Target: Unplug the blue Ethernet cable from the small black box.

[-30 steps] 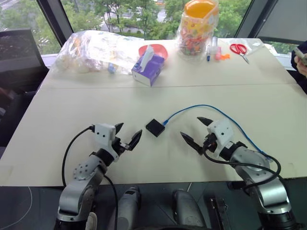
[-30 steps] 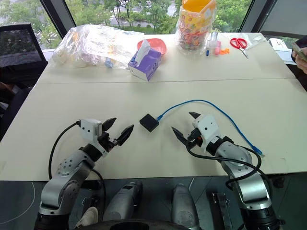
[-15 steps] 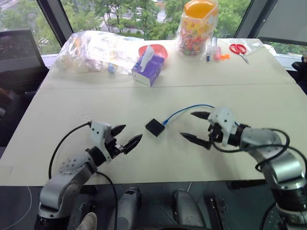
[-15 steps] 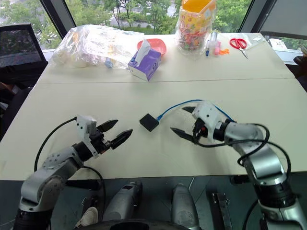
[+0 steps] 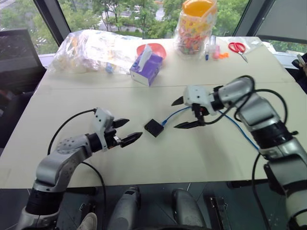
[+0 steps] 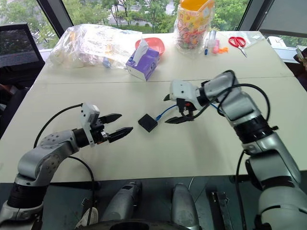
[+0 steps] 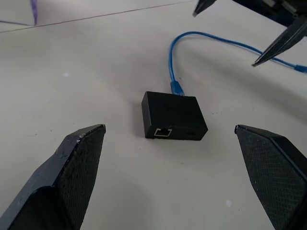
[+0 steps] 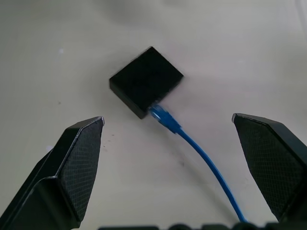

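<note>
The small black box (image 5: 154,127) lies flat on the table near its middle. The blue Ethernet cable (image 8: 206,159) is plugged into the box's side that faces my right gripper. From there it runs under that gripper and off to the right (image 5: 241,134). My right gripper (image 5: 174,115) hangs open just right of the box, pointing left, its fingers straddling the cable above the plug. My left gripper (image 5: 135,128) is open just left of the box and points at it. In the left wrist view the box (image 7: 173,115) shows an empty port on its near side.
At the back of the cream table (image 5: 72,110) stand a purple tissue box (image 5: 147,64), a clear plastic bag (image 5: 91,48), a red bowl (image 5: 156,49) and a jar of colourful pieces (image 5: 196,26). Red scissors (image 5: 237,48) lie at the back right. A black chair (image 5: 19,52) stands on the left.
My right gripper has risen and swung forward and left, turning to point left over the cable beside the box. My left gripper has turned a little toward the box.
</note>
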### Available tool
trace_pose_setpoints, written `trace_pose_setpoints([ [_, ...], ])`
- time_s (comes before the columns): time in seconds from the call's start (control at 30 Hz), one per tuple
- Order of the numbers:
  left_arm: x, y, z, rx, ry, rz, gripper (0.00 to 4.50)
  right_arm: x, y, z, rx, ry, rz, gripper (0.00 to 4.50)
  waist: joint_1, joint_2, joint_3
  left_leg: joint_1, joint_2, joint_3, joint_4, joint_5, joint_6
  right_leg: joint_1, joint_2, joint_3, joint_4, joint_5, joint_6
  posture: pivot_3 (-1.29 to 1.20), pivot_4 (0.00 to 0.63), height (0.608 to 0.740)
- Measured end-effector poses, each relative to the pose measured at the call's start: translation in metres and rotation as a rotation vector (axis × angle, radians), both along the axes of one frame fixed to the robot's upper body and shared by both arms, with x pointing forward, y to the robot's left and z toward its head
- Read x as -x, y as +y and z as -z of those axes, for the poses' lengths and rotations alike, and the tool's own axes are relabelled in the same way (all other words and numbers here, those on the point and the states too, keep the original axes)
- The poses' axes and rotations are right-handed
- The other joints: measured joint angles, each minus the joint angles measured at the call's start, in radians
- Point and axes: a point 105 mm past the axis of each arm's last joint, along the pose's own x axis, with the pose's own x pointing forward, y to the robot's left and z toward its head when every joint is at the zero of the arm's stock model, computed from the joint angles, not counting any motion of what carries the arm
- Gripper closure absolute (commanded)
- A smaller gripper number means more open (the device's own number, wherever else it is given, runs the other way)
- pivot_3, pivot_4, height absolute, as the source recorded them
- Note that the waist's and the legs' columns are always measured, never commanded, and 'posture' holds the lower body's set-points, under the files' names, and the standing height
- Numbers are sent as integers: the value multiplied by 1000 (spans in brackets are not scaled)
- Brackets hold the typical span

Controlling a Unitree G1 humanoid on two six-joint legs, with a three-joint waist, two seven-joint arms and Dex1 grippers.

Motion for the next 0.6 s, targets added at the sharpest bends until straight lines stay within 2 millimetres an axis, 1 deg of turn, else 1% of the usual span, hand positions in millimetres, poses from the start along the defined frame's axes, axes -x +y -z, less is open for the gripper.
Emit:
trace_pose_setpoints([
  [0.13,4,1,8,-38,-4,-11,9,-14,18,11,99,1,-75,0,-4,0,0,2,0,0,0,0,-1,0,1,1,3,0,0,0,150,728],
  [0.23,10,2,15,-52,8,-18,9,-25,19,20,165,18,-84,0,-2,0,0,2,0,0,0,0,-1,0,1,1,4,0,0,0,150,728],
  [0.33,11,4,15,-69,-10,-46,9,-32,22,30,240,28,-97,0,-3,1,0,3,0,0,0,1,-1,0,1,1,5,0,0,0,150,728],
  [0.43,12,5,15,-82,-26,-63,9,-36,27,36,286,44,-101,0,-8,1,1,6,0,0,-1,1,-2,0,1,2,10,0,0,0,150,728],
  [0.6,15,8,17,-84,-27,-110,9,-42,30,44,356,5,-120,0,-21,1,1,9,0,-1,-2,1,-2,0,2,2,14,0,0,0,150,728],
])
